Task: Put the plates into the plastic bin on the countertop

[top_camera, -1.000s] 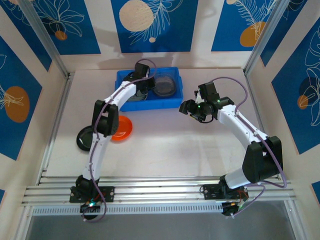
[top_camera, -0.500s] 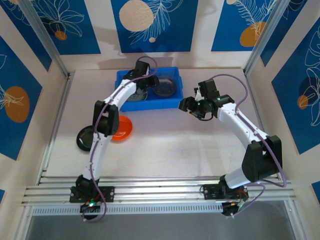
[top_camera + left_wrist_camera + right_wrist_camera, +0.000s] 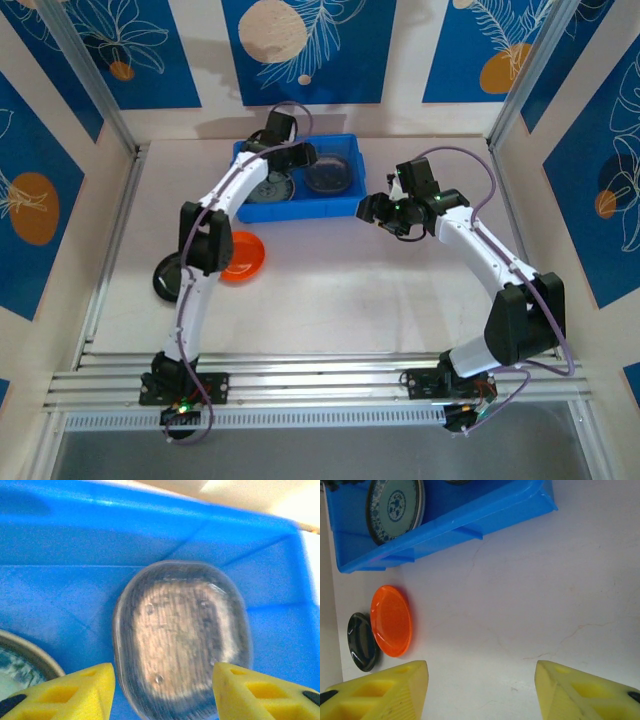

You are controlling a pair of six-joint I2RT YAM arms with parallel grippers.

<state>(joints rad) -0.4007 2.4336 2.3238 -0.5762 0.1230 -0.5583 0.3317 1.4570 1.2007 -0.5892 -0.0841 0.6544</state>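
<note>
**A:** Plates first: where are they on the countertop [image 3: 400,290]?

**B:** It's a pale surface, boxed in by blue-patterned panels [image 3: 300,50]. The teal plate [image 3: 268,187] and the smoky plate [image 3: 182,640] lie flat, side by side in the blue bin [image 3: 345,208]. The bin's long side runs along the back wall. The orange plate [image 3: 391,621] and the black plate [image 3: 362,641] sit together nearer the left edge.

**A:** And the grippers?

**B:** The left gripper [image 3: 162,690] hovers over the smoky plate with its fingers spread, empty. The right gripper [image 3: 480,690] is spread too, over bare counter beside the bin's right corner. The middle and right are open.
</note>
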